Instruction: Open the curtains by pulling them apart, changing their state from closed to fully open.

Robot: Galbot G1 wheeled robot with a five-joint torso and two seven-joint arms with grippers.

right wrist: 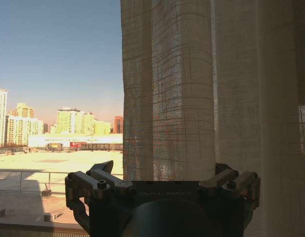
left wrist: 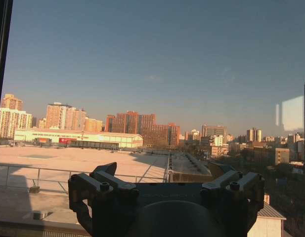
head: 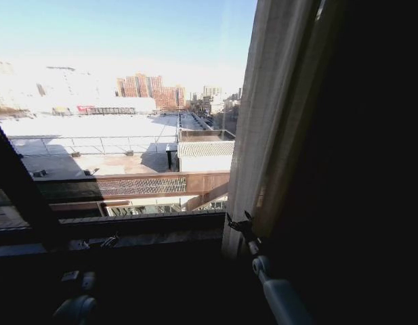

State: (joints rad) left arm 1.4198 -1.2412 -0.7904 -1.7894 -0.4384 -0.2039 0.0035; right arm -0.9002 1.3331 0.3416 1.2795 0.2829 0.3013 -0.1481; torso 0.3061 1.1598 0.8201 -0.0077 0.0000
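Note:
A sheer cream curtain (head: 273, 115) hangs bunched at the right side of the window, its pleats close up in the right wrist view (right wrist: 192, 98). My right gripper (head: 237, 222) is open at the curtain's lower left edge, by the sill. In the right wrist view its fingers (right wrist: 104, 170) spread wide in front of the fabric, and I cannot tell if they touch it. My left gripper (head: 110, 240) is low at the sill on the left. It is open (left wrist: 164, 173) and faces bare glass with nothing between its fingers.
Bare window glass (head: 127, 101) shows rooftops and city buildings. A dark brown drape (head: 358, 169) hangs right of the sheer panel. A dark slanted frame (head: 19, 189) bounds the left side. The window sill (head: 148, 227) runs below the glass.

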